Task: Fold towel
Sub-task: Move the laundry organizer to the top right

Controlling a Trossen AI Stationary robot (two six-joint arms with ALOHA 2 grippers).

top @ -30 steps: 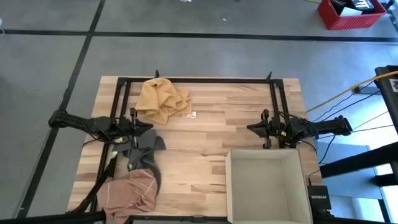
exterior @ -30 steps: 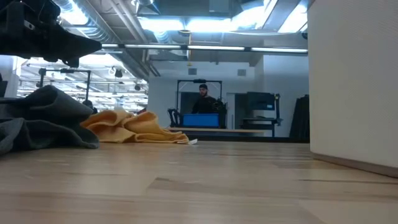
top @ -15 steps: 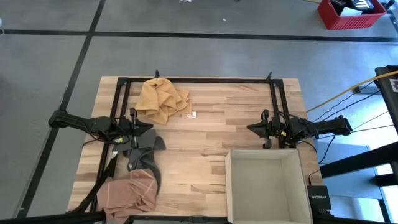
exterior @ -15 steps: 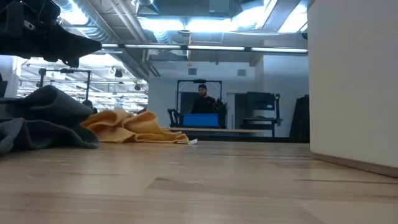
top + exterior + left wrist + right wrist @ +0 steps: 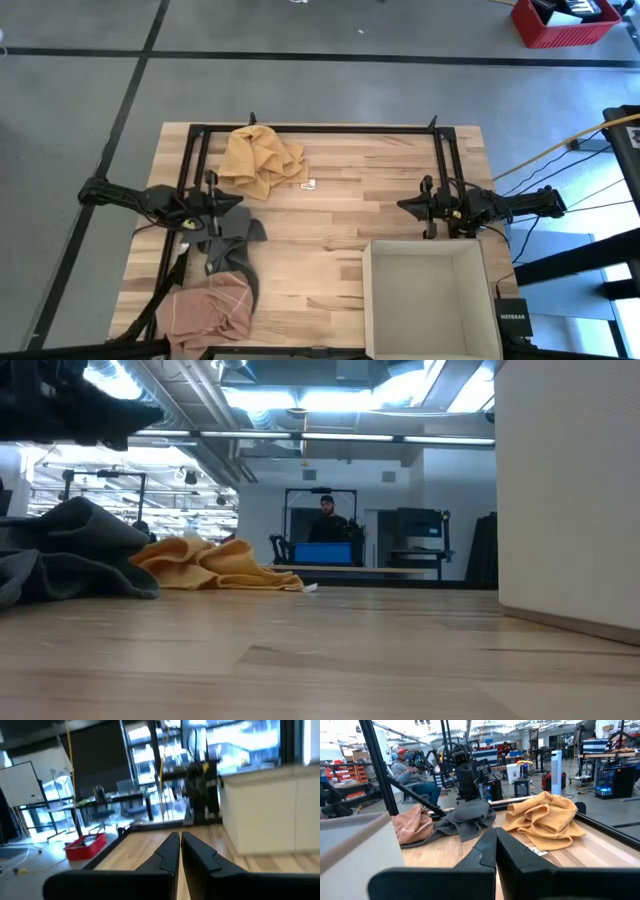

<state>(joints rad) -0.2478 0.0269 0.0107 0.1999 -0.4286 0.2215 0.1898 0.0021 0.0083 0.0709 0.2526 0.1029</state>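
Observation:
Three crumpled towels lie on the wooden table: a yellow one (image 5: 260,160) (image 5: 545,817) (image 5: 215,565) at the far left, a grey one (image 5: 232,240) (image 5: 465,817) (image 5: 70,550) nearer, and a pinkish one (image 5: 205,310) (image 5: 412,825) at the near left corner. My left gripper (image 5: 238,201) (image 5: 180,837) (image 5: 152,415) hovers shut above the grey towel's far edge, clear of it, pointing toward the table's right. My right gripper (image 5: 402,206) (image 5: 495,832) hovers shut at the right, pointing left toward the towels.
A white open box (image 5: 430,295) (image 5: 570,490) (image 5: 270,810) stands at the near right. A black frame (image 5: 320,129) runs around the table's far part. A small white tag (image 5: 309,184) lies beside the yellow towel. Bare wood lies between the two grippers. A person sits in the room behind.
My left gripper has tipped its fingers upward a little and rolled slightly, staying in place above the grey towel. The towels and my right gripper have kept still.

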